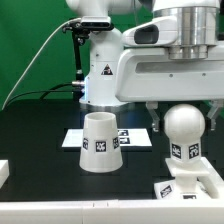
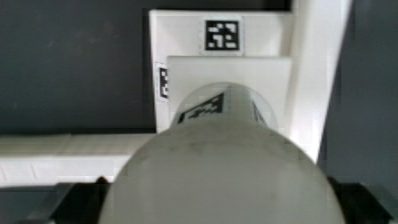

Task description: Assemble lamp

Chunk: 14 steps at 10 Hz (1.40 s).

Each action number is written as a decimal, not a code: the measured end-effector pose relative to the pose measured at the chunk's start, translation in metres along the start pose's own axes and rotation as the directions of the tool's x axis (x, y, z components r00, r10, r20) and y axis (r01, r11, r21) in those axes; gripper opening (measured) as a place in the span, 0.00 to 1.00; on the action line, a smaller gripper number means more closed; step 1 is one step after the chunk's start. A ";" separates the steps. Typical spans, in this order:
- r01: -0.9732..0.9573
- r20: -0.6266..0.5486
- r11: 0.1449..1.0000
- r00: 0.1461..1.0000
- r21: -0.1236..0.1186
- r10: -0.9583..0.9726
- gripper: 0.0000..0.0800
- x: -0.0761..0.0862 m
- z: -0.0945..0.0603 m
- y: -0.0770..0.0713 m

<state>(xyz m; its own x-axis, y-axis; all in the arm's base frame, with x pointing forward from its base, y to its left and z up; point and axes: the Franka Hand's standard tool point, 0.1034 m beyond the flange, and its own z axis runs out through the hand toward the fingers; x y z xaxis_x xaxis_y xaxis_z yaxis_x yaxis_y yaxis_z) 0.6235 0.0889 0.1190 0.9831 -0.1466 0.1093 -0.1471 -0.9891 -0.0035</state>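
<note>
— How did the shade (image 1: 101, 142) at lower centre look?
— Smooth, matt white plastic, like the bulb (image 1: 183, 128) and base block (image 1: 192, 187) at lower right.
— And the table (image 1: 40, 128)?
— Dull black. The robot arm (image 1: 150, 62) at the top had a glossier white shell. The backdrop (image 1: 25, 35) at upper left looked like green cloth.

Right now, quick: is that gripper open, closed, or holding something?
Gripper: holding something, it seems. Its fingers straddle the bulb and are closed on it.
</note>
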 end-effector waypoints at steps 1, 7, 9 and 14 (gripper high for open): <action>-0.154 0.000 0.988 0.988 -0.004 0.154 0.72 0.002 0.000 0.001; -0.799 0.023 0.602 0.601 0.001 0.799 0.72 0.002 0.002 0.000; -0.851 0.034 0.526 0.525 -0.004 0.850 0.72 0.001 0.002 0.000; -0.344 0.038 0.939 0.938 -0.011 0.344 0.87 -0.004 -0.003 -0.003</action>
<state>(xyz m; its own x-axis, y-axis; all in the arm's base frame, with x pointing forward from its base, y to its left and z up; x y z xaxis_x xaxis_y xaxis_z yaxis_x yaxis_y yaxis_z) 0.6201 0.0923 0.1217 0.8759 -0.4784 0.0633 -0.4774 -0.8782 -0.0303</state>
